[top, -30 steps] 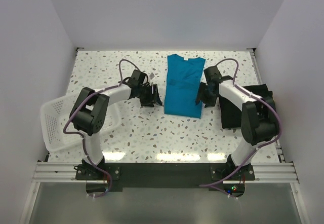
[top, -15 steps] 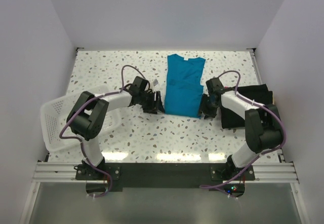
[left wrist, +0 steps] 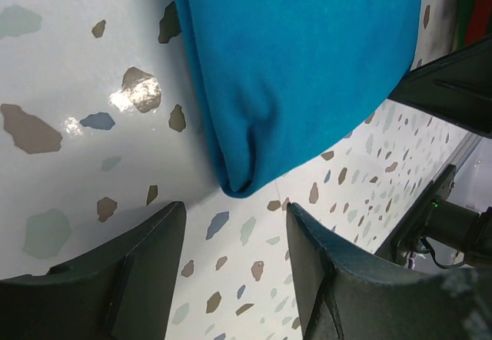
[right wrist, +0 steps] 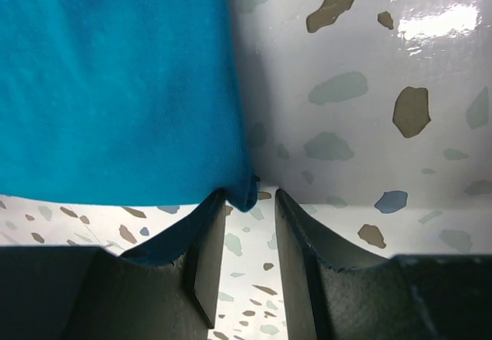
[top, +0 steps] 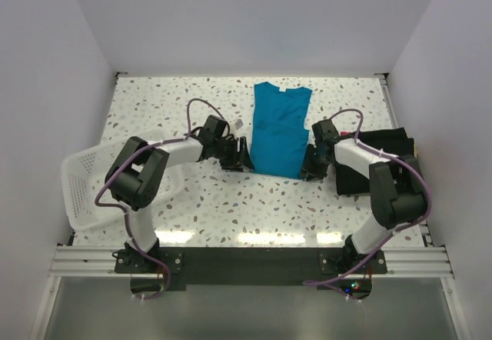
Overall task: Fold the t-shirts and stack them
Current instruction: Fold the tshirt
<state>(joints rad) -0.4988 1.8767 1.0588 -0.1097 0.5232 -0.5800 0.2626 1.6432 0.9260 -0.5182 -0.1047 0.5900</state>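
Teal shirt near corners: left claw released wide, right claw narrow, not clenched. Scoop both layers, clench together.

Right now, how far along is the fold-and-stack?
Done: the teal shirt lies narrowed into a long strip. In hand: the left hand and right hand, both open, sit at its near corners, nothing gripped. To do: the crosswise fold, then stacking with the black shirt, which lies apart at the right.
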